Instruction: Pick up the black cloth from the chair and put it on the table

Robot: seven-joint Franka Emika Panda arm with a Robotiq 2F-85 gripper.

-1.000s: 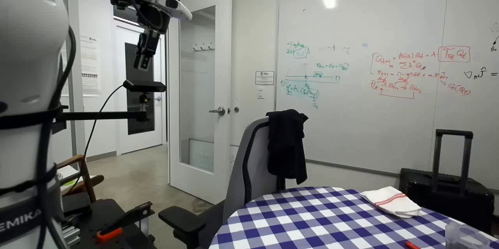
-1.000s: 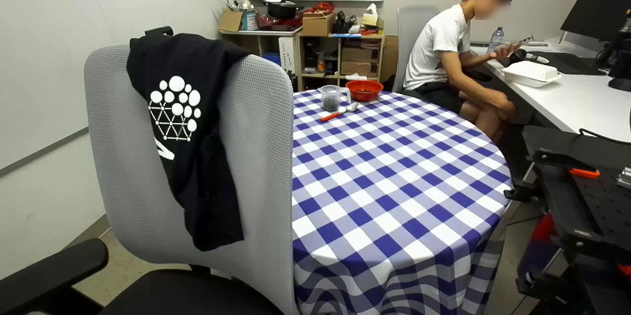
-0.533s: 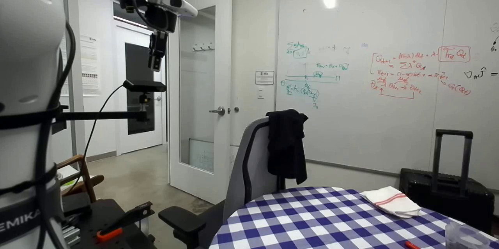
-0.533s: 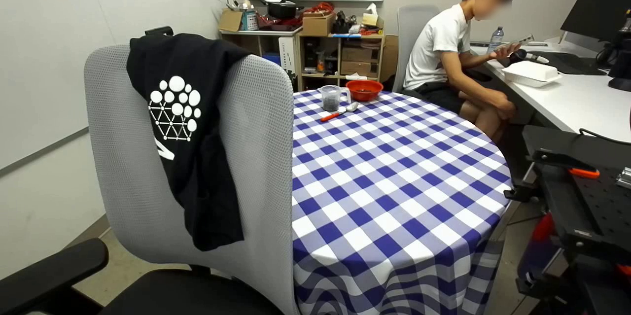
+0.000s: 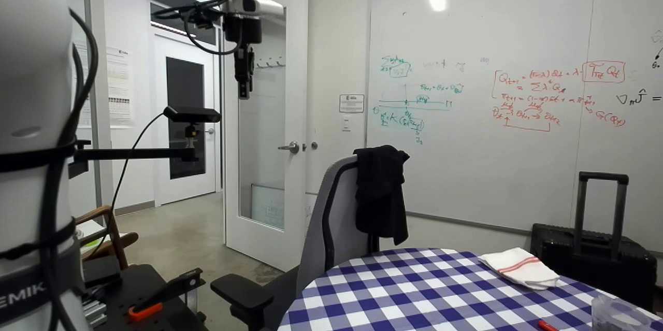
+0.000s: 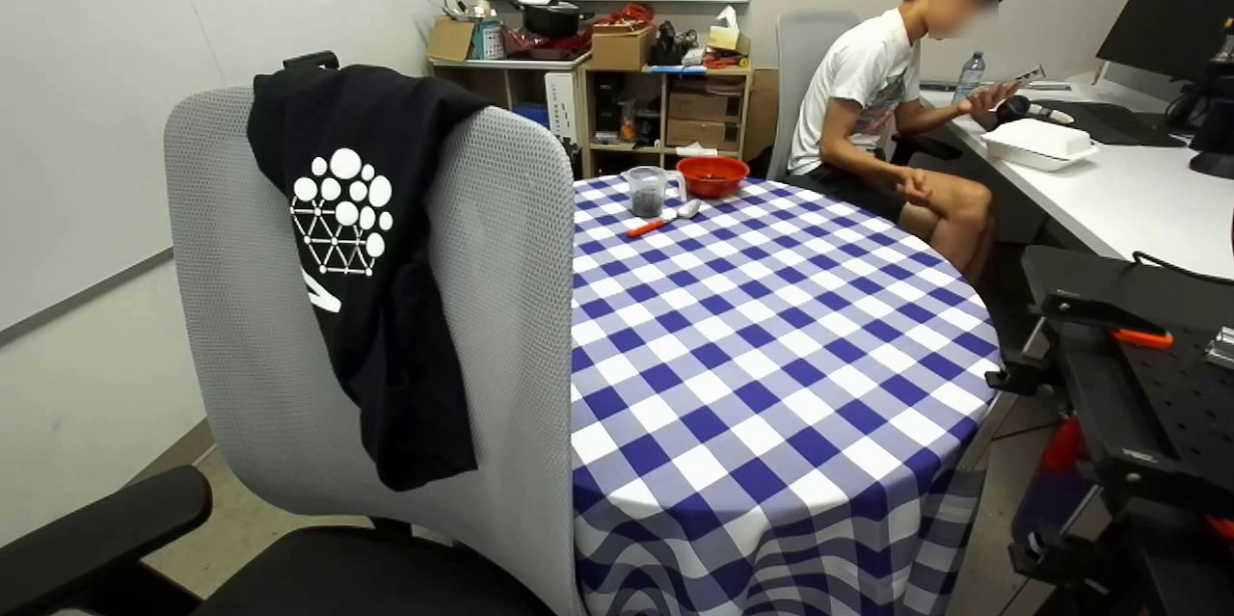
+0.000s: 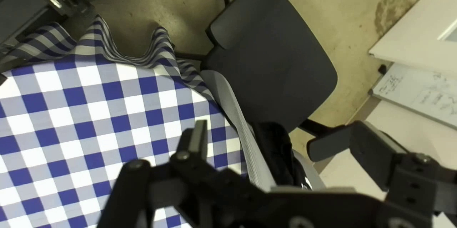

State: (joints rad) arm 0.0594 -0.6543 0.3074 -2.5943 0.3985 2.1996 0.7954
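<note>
Gripper (image 5: pixel 244 95) nearer chair (image 5: pixel 344 222); black cloth (image 5: pixel 382 193) — seemingly — below.

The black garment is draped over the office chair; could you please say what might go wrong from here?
The black garment hangs down both sides of the mesh backrest, so the gripper might pinch both and drag the office chair. Over the table, its loose end could sweep the clear handled cup or red bowl.

In an exterior view, open air separates the fingers (image 5: pixel 243 85) from the black cloth (image 5: pixel 382 193). The tall-backed chair (image 6: pixel 289 385), just beside the table (image 6: pixel 791 336), bars a low pass; mid-table offers room, with 1 cup (image 6: pixel 646 194), 1 spoon (image 6: pixel 665 219) and 1 bowl (image 6: pixel 713 177) grouped beyond.
</note>
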